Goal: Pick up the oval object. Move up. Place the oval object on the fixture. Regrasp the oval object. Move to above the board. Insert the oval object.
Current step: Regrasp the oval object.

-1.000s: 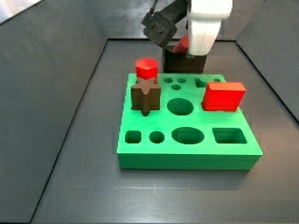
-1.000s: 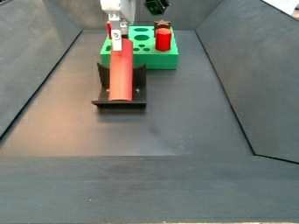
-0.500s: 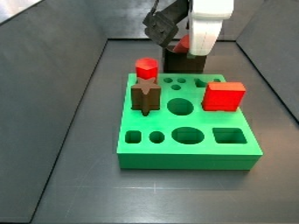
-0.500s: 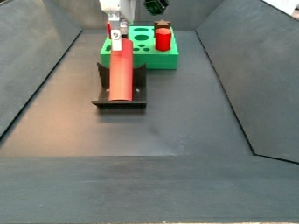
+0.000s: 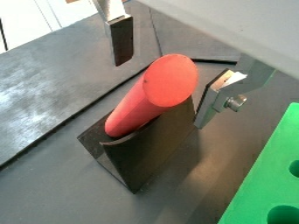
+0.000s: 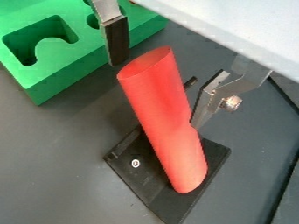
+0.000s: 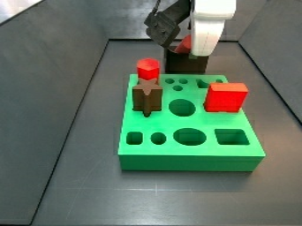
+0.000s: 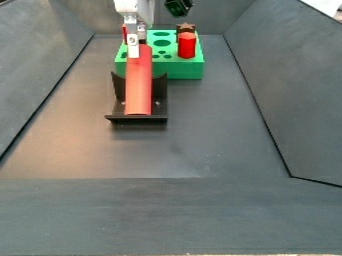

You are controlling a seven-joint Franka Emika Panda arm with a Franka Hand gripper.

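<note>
- Nearest you in a side view, the fixture (image 8: 138, 108) sits on the dark floor with its base plate toward the camera, and the oval object (image 8: 136, 82) lies along it, running lengthwise away toward the board (image 8: 164, 62).
- In both wrist views you can see the oval object (image 5: 149, 94) (image 6: 163, 121) propped at a slant on the fixture (image 5: 149, 150) (image 6: 162, 180), lower end down at the base plate, upper end free.
- The gripper (image 6: 163, 68) straddles that upper end with its jaws wide apart: one finger (image 6: 114, 35) hangs on one side, the other finger (image 6: 214, 96) on the opposite side, and there is a clear gap between each pad and the peg. It has hold of nothing.
- The gripper (image 8: 131, 30) hangs over the far end of the oval object, just before the board.
- Beyond the fixture the board lies close by. From the opposite side view, the board (image 7: 189, 132) is nearest and the gripper (image 7: 184, 48) and arm rise behind its far edge, hiding most of the fixture (image 7: 185, 63); you can see only the red end of the oval object there.
- Standing on the board are a red hexagonal peg (image 7: 147, 69), a star-shaped dark brown peg (image 7: 147, 97) and a red cube (image 7: 227, 96); the other holes are open.
</note>
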